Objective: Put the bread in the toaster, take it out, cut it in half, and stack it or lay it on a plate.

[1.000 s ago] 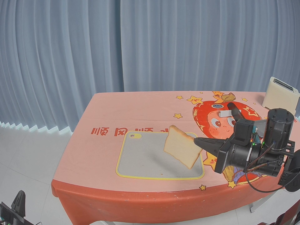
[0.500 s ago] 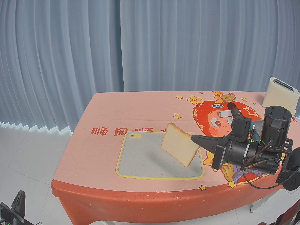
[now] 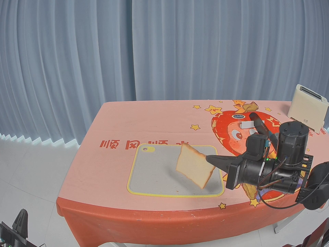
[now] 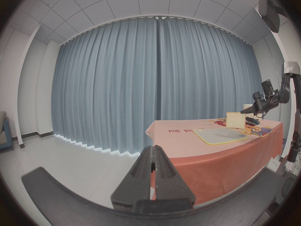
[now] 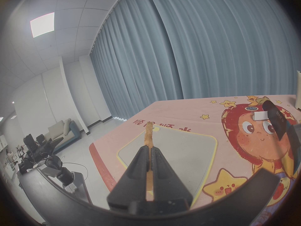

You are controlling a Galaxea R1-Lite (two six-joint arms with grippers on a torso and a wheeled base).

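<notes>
While my right gripper (image 3: 207, 157) pinches the bread slice (image 3: 192, 165), the cutting board (image 3: 154, 175) lies below it. My left gripper (image 4: 153, 149): fingers pressed together.

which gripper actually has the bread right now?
The right gripper, shut on one edge of the bread slice, holding it tilted in the air over the cutting board. The left gripper is shut on nothing, away from the table.
</notes>
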